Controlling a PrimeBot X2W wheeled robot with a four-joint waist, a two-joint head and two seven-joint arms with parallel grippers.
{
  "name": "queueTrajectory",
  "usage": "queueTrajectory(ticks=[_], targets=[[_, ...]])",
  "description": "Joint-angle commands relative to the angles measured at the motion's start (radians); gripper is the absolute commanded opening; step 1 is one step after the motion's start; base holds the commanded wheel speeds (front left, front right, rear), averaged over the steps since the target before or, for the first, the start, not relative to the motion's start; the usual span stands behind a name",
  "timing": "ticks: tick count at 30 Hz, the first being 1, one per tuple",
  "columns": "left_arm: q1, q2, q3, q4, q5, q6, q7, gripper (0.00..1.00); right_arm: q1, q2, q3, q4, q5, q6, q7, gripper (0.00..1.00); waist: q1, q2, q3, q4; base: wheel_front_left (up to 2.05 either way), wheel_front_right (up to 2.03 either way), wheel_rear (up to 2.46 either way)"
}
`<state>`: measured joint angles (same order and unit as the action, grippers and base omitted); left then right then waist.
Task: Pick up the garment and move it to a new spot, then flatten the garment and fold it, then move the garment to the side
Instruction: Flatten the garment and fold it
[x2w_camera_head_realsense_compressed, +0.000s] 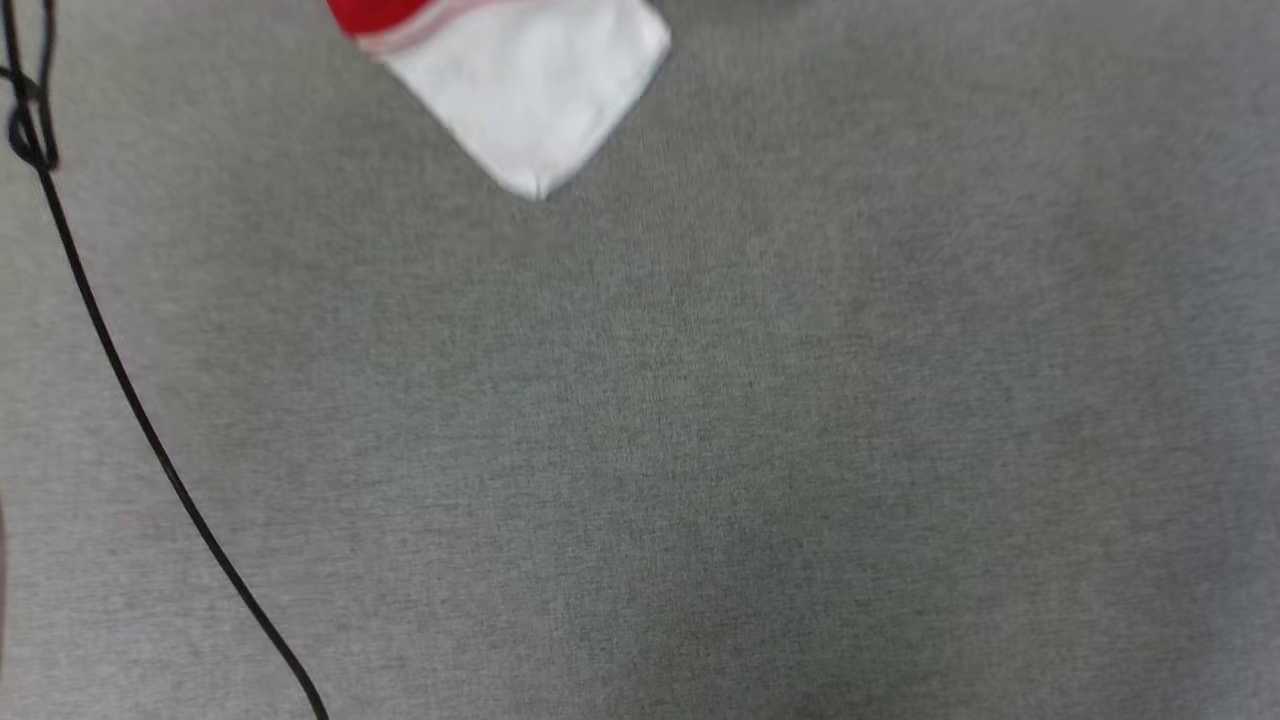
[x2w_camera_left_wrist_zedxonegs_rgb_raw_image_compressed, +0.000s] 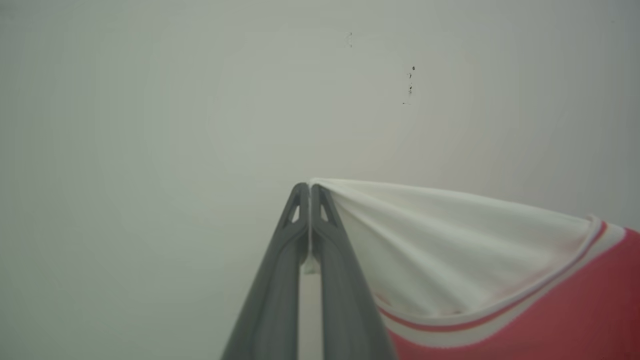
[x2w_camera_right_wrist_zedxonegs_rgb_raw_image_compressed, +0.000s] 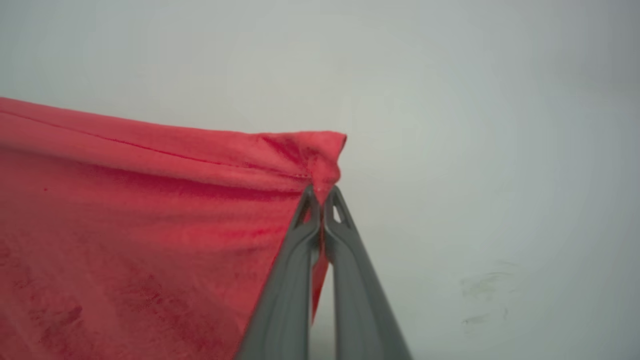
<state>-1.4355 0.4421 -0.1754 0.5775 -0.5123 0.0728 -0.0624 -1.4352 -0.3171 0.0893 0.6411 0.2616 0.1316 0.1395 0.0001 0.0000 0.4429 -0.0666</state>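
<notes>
The left gripper (x2w_camera_left_wrist_zedxonegs_rgb_raw_image_compressed: 310, 186) is clamped on a white corner of the garment (x2w_camera_left_wrist_zedxonegs_rgb_raw_image_compressed: 450, 240); the right gripper (x2w_camera_right_wrist_zedxonegs_rgb_raw_image_compressed: 322, 189) pinches its red corner.

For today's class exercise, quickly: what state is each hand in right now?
The left hand is closed, holding a white corner of the garment.
The right hand is closed, holding a red corner of the garment.
</notes>
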Motion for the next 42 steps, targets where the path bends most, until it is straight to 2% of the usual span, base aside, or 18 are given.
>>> queueTrajectory(ticks=[1, 5, 12, 19, 23, 31, 38, 42], targets=[[-0.018, 0.007, 0.004, 0.016, 0.007, 0.001, -0.003, 0.00, -0.020, -0.007, -0.001, 0.018, 0.001, -0.002, -0.009, 0.00, -0.0001, 0.0000, 0.055, -0.001, 0.00, 0.00, 0.00], [-0.081, 0.005, 0.002, 0.053, 0.002, -0.007, -0.002, 0.00, -0.083, 0.002, 0.015, 0.068, 0.013, -0.002, -0.027, 0.00, -0.0001, 0.0000, 0.120, 0.004, 0.00, 0.00, 0.00], [-0.084, -0.022, -0.002, 0.125, -0.032, -0.040, -0.007, 0.00, -0.129, 0.013, 0.054, 0.174, 0.042, -0.002, -0.071, 0.00, -0.0001, 0.0000, 0.207, 0.019, 0.00, 0.00, 0.00], [0.006, -0.060, -0.003, 0.212, -0.077, -0.099, -0.045, 0.00, -0.065, 0.022, 0.108, 0.276, 0.093, -0.002, -0.129, 0.00, -0.0001, 0.0000, 0.204, 0.034, 0.00, 0.00, 0.00], [0.108, -0.082, -0.010, 0.250, -0.099, -0.130, -0.077, 0.00, 0.025, 0.011, 0.151, 0.315, 0.132, -0.002, -0.170, 0.00, -0.0001, 0.0000, 0.147, 0.045, 0.00, 0.00, 0.00], [0.402, -0.113, -0.030, 0.284, -0.135, -0.174, -0.141, 0.00, 0.301, -0.001, 0.232, 0.334, 0.247, -0.002, -0.246, 0.00, -0.0001, 0.0000, -0.047, 0.063, 0.00, 0.00, 0.00], [0.692, -0.119, -0.035, 0.233, -0.166, -0.186, -0.171, 0.00, 0.558, -0.018, 0.289, 0.302, 0.333, -0.002, -0.279, 0.00, -0.0001, 0.0000, -0.221, 0.078, 0.00, 0.00, 0.00], [0.856, -0.117, -0.024, 0.175, -0.183, -0.172, -0.180, 0.00, 0.694, -0.026, 0.304, 0.278, 0.368, -0.002, -0.290, 0.00, -0.0001, 0.0000, -0.298, 0.087, 0.00, 0.00, 0.00]])
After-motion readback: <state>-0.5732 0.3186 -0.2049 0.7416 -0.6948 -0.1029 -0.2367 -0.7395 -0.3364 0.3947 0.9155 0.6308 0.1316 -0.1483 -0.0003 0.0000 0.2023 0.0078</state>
